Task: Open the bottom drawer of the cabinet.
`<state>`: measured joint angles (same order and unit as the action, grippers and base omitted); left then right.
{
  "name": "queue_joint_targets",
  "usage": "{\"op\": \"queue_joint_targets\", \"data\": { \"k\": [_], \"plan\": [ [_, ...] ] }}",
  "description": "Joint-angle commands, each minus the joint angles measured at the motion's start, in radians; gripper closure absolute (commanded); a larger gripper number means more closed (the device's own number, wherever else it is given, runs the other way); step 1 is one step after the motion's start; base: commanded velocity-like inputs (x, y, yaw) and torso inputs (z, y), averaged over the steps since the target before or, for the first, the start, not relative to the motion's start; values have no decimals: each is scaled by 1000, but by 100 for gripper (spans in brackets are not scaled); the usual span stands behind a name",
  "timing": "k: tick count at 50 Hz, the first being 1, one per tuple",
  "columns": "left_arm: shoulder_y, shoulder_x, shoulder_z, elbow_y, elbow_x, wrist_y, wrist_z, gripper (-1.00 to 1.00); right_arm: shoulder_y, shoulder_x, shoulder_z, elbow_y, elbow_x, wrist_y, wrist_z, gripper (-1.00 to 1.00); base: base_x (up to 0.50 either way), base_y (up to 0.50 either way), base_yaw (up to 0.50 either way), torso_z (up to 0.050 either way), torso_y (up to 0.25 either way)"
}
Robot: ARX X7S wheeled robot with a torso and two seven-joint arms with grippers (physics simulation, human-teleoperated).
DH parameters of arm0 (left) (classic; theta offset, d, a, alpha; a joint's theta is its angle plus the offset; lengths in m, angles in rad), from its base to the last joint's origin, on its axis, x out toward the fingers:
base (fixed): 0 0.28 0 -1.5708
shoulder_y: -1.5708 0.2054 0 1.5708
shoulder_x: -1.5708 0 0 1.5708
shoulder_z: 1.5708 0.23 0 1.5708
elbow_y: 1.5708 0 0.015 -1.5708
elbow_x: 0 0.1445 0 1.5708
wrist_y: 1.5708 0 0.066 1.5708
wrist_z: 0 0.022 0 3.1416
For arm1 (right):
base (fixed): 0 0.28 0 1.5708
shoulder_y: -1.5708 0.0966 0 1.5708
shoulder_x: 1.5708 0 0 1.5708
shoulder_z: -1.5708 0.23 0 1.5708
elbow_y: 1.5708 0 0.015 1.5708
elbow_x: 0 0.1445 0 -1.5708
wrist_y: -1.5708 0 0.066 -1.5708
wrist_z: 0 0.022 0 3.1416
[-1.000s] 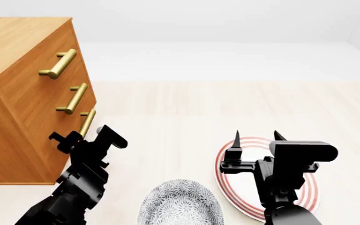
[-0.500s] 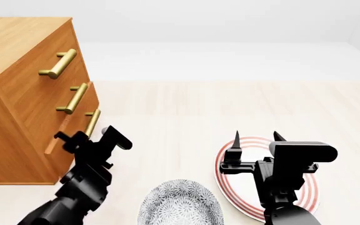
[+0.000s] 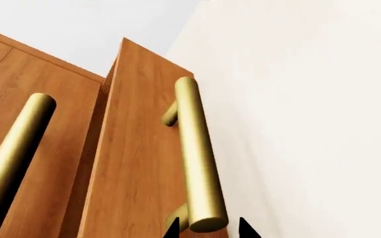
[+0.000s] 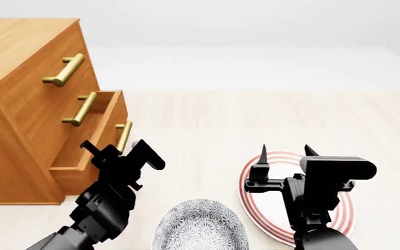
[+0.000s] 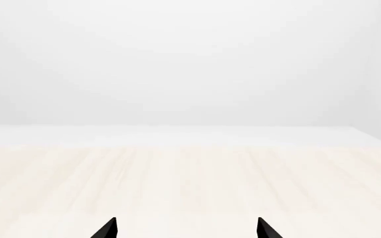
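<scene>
Matte black blocky arms; left gripper angular, pointed.

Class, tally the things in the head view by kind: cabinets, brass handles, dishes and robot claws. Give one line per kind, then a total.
Cabinet: 1
Brass handles: 3
Dishes, bowl and plate: 2
Claws, left claw, right claw: 2
Total: 8

Left gripper straddles the bottom drawer handle.

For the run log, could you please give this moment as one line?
left gripper: shut on bottom drawer handle | bottom drawer: partly out of cabinet | right gripper: open, above plate
</scene>
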<state>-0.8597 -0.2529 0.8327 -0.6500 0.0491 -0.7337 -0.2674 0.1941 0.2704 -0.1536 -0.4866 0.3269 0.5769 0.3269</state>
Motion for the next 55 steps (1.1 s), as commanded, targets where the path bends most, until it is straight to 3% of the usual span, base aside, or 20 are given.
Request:
{"op": "queue_joint_targets", "data": {
  "k": [1,45,46,55],
  "plan": [
    [19,-3,27,93,-9,-76,-118,100,-6,4,3,7,6,-12,2,-100,0,0,0,0,14],
    [27,-23,38,269,-13,-146,-103,100,-8,15,-9,10,21,-23,17,-100,0,0,0,3,7],
    [26,-25,37,276,-14,-150,-101,-100,-7,16,-9,10,22,-22,17,-100,0,0,0,0,0],
    [68,-93,-7,559,-37,-253,-94,-100,-3,18,-10,16,25,-25,20,-100,0,0,0,0,0]
  ]
}}
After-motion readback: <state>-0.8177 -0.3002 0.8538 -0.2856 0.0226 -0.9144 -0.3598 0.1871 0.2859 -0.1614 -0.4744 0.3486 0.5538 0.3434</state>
